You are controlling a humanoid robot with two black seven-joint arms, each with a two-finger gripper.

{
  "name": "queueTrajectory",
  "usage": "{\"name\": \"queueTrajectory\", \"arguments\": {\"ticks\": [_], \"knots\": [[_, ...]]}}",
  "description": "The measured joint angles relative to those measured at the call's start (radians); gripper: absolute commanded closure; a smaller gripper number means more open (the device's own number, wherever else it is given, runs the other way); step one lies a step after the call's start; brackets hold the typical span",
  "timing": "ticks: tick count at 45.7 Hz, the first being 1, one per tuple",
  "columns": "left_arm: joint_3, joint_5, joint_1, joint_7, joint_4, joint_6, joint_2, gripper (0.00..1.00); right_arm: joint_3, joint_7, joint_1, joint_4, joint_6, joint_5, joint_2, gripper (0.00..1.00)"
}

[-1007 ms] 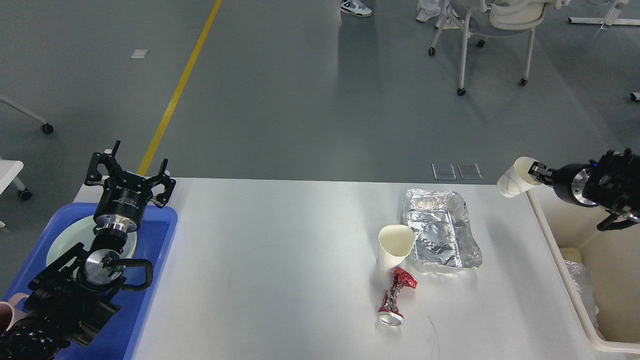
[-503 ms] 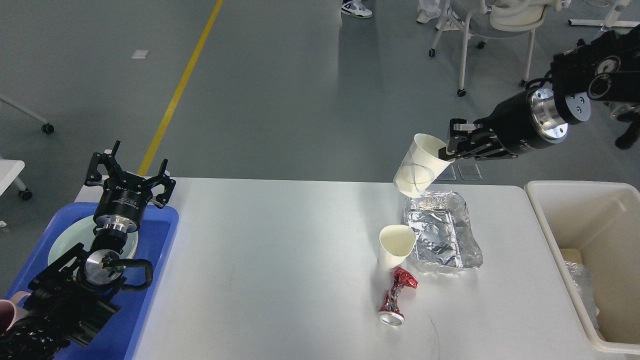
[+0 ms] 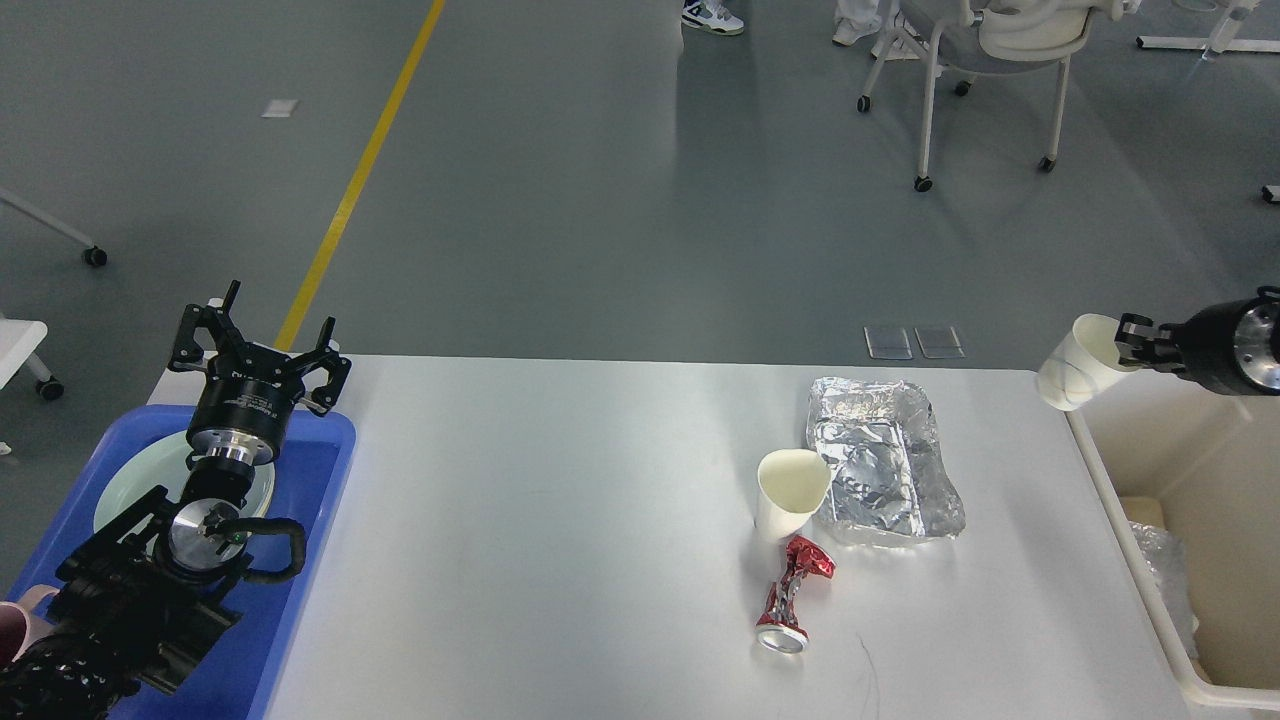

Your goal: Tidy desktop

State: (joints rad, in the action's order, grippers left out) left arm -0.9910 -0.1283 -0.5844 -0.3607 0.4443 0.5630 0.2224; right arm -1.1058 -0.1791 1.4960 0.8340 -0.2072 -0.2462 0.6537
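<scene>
At far left, pink item [image 3: 14,620]: only an edge shows at the frame border, beside the left arm; identity unclear.
Blue tray [image 3: 330,470]: sits at the left end of the desktop; holds a pale green plate [image 3: 125,480], partly hidden by the arm.
Left gripper [image 3: 258,345]: raised over the far end of the blue tray, fingers spread wide, holding nothing.
Desktop [image 3: 560,520]: white, glossy, fills the middle of the view from the tray to the bin; its left and centre carry no loose items.
Standing paper cup [image 3: 790,492]: upright, mouth up, right of centre, touching the near left edge of the foil tray.
Crushed red can [image 3: 792,592]: lies just in front of the standing cup, long axis running roughly near to far, open end toward the robot.
Foil tray [image 3: 885,460]: crumpled, long axis near to far, just right of the standing cup.
Held paper cup [image 3: 1078,375]: tilted, mouth toward the right, hanging above the far left corner of the bin, off the desktop edge.
Right gripper [image 3: 1128,342]: fingers closed on the rim of the held cup.
Cream bin [image 3: 1150,600]: stands against the right end of the desktop; some clear wrapping lies inside.
Key relation: the bin's opening lies right of and below the held cup, so release judged to need a short carry further right; the remaining litter lies nearer the right arm than the left.
</scene>
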Motion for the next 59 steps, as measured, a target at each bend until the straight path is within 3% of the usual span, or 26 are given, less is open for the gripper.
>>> {"name": "queueTrajectory", "arguments": {"ticks": [12, 20, 21, 22, 23, 24, 25, 45, 59], "knots": [[0.0, 0.0, 0.0, 0.0, 0.0, 0.0, 0.0, 0.02, 0.066, 0.001, -0.446, -0.307, 0.242, 0.06, -0.002, 1.0], [0.0, 0.0, 0.0, 0.0, 0.0, 0.0, 0.0, 0.02, 0.127, 0.008, -0.65, -0.504, 0.313, 0.176, -0.066, 0.98], [0.0, 0.0, 0.0, 0.0, 0.0, 0.0, 0.0, 0.02, 0.13, 0.009, -0.669, -0.529, 0.315, 0.183, -0.079, 0.66], [0.0, 0.0, 0.0, 0.0, 0.0, 0.0, 0.0, 0.02, 0.132, 0.009, -0.689, -0.558, 0.317, 0.19, -0.093, 0.12], [0.0, 0.0, 0.0, 0.0, 0.0, 0.0, 0.0, 0.02, 0.134, 0.01, -0.704, -0.581, 0.319, 0.194, -0.102, 0.0], [0.0, 0.0, 0.0, 0.0, 0.0, 0.0, 0.0, 0.02, 0.136, 0.01, -0.716, -0.601, 0.319, 0.197, -0.11, 0.05], [0.0, 0.0, 0.0, 0.0, 0.0, 0.0, 0.0, 0.02, 0.137, 0.011, -0.727, -0.618, 0.32, 0.199, -0.117, 0.0], [0.0, 0.0, 0.0, 0.0, 0.0, 0.0, 0.0, 0.02, 0.14, 0.012, -0.76, -0.664, 0.318, 0.203, -0.156, 0.0], [0.0, 0.0, 0.0, -0.001, -0.001, 0.0, 0.0, 0.02, 0.135, 0.003, -0.592, -0.667, 0.31, 0.202, -0.234, 0.0]]}}
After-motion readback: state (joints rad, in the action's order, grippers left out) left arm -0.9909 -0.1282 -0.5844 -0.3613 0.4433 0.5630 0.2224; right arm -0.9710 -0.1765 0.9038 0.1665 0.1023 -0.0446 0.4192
